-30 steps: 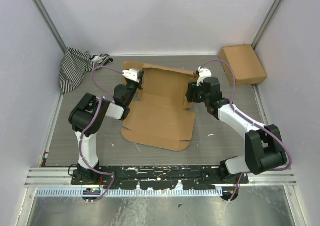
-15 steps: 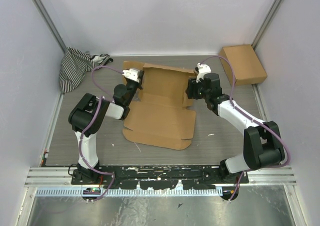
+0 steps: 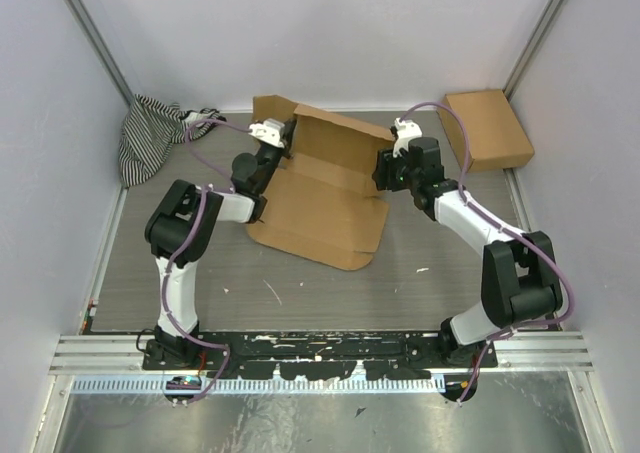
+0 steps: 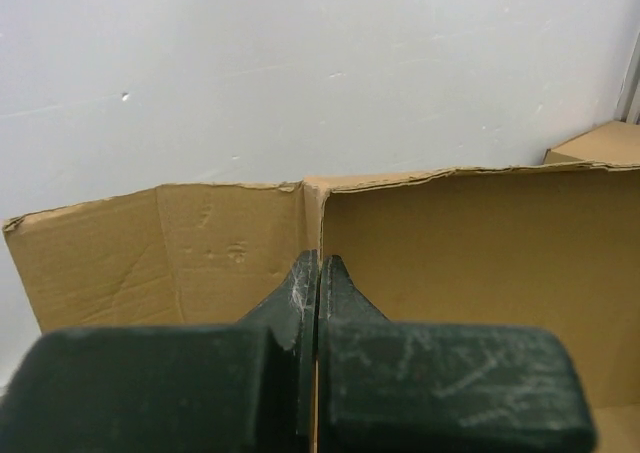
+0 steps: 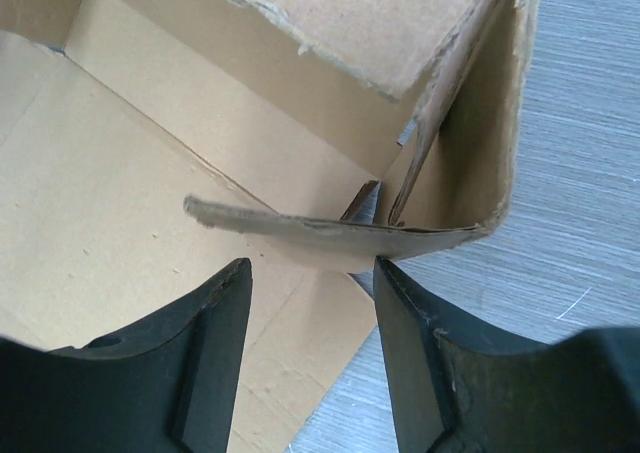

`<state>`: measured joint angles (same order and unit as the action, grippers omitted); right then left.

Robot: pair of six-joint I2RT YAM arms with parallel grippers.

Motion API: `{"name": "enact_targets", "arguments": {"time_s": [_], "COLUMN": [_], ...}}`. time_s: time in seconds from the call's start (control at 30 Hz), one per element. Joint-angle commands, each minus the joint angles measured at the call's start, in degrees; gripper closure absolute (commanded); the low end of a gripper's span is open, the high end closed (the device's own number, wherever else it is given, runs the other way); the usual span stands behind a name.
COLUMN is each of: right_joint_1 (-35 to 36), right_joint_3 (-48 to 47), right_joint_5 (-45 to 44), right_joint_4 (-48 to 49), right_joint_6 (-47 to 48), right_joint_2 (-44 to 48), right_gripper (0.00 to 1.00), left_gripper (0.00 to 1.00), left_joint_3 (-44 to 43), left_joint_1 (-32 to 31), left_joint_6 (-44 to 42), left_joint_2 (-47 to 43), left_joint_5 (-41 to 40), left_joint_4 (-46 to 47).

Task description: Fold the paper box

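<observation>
The paper box (image 3: 322,213) lies between the two arms, its near panel flat on the grey table (image 3: 440,263) and its far panel raised. The left gripper (image 4: 318,291) sits at the box's far left corner with jaws pressed together, seemingly pinching the thin edge of an upright wall, though the sheet between them is hard to see; the right gripper (image 5: 312,269) gapes at the far right corner, a bent flap lying across the gap. Beyond, a striped cloth (image 3: 148,133) is bunched far left and a smaller cardboard box (image 3: 487,128) rests far right.
</observation>
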<state>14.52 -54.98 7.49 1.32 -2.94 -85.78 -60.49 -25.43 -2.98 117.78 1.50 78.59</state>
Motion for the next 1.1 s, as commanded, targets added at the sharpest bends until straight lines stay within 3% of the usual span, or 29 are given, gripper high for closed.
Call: {"name": "enact_targets", "arguments": {"time_s": [0.0,0.43,0.63,0.87,1.07], "right_joint_1": [-0.7,-1.1,-1.7,-14.3,-17.9], "right_joint_3": [-3.5,-1.0,0.8,2.9,2.9], "right_joint_5": [1.0,2.4,0.3,8.8,10.9], "right_joint_4": [3.9,6.0,5.6,8.6,8.9], "right_joint_6": [1.4,0.8,-0.2,-4.7,-4.3], "right_joint_2": [-1.2,-3.1,3.3,8.5,6.9], "right_gripper": [0.43,0.44,0.44,0.42,0.42], "left_gripper": [1.0,1.0,1.0,1.0,1.0], "left_joint_3": [-3.0,-3.4,-3.3,-1.9,-1.2], "left_joint_1": [1.0,3.4,4.2,4.6,4.9], "left_joint_6": [-0.1,1.6,2.1,2.4,2.6], "left_joint_2": [3.9,9.0,7.1,5.2,4.5], "left_joint_5": [2.3,6.0,7.1,7.6,7.8], "left_joint_4": [3.2,3.5,3.5,3.5,3.5]}}
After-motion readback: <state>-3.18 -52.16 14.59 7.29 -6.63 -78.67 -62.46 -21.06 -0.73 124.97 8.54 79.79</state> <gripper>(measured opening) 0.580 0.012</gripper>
